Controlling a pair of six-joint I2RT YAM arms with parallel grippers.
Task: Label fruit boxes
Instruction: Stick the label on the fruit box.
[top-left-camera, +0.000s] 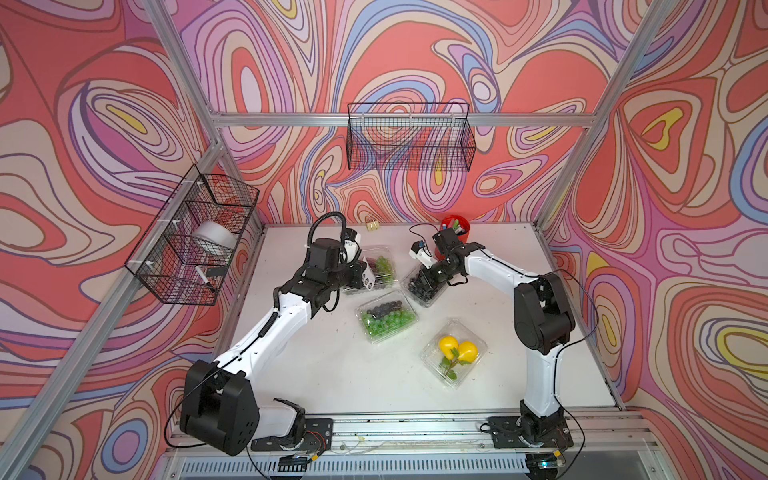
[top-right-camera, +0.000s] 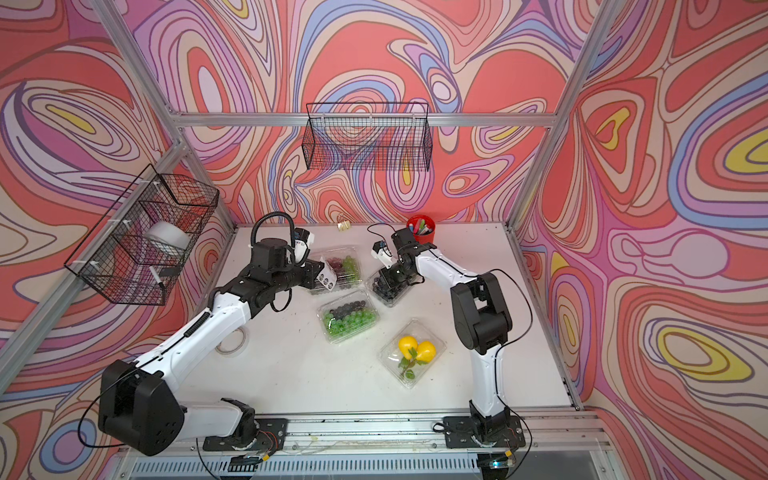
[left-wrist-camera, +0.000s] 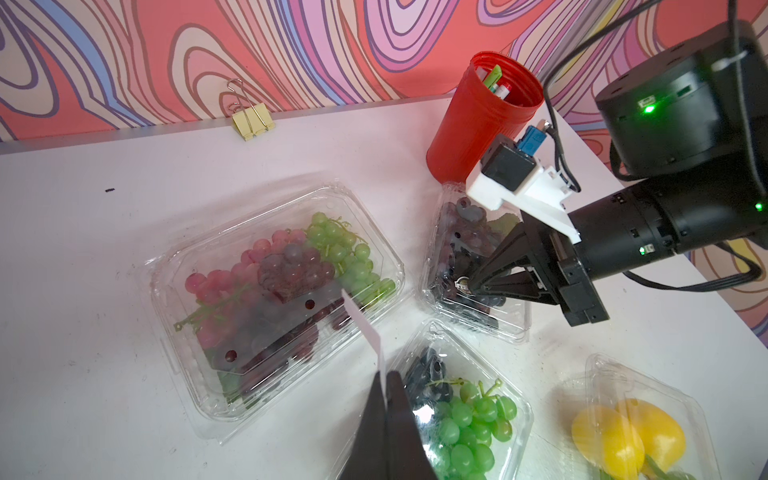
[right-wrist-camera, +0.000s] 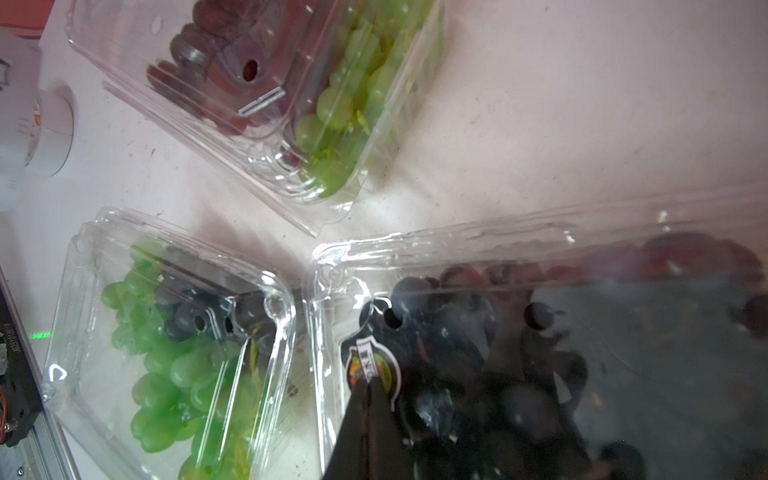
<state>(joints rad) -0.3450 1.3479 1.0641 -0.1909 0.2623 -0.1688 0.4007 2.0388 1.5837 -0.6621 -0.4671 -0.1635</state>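
Four clear fruit boxes sit closed on the white table (top-left-camera: 332, 365), clustered around its middle. The box of red and green grapes (top-left-camera: 380, 266) is farthest back. To its right is the box of dark purple grapes (top-left-camera: 432, 297), and the box of green and dark grapes (top-left-camera: 386, 316) lies just in front of the two. The lemon box (top-left-camera: 455, 353) is nearer and to the right, a little apart from the rest.

The left gripper (left-wrist-camera: 384, 376) is closed on a white sticker sheet (top-left-camera: 369, 279). It holds the sheet over the left edge of the red and green grape box, and the left wrist view shows the sheet edge-on. The right gripper (right-wrist-camera: 372, 384) is closed too. Its tips are down on the lid of the dark purple grape box, touching a small round sticker (right-wrist-camera: 369, 368) that lies there. I can't tell whether the tips pinch the sticker's edge or only press against it.

A red pen cup (top-left-camera: 461, 228) stands at the far side of the table, just behind the right arm's wrist. A yellow binder clip (left-wrist-camera: 252, 120) rests against the back wall. In a top view, a roll of clear tape (top-right-camera: 230, 345) shows beside the left arm. Two black wire baskets hang on the walls, one at the back (top-left-camera: 409, 135) and one on the left (top-left-camera: 195, 237).
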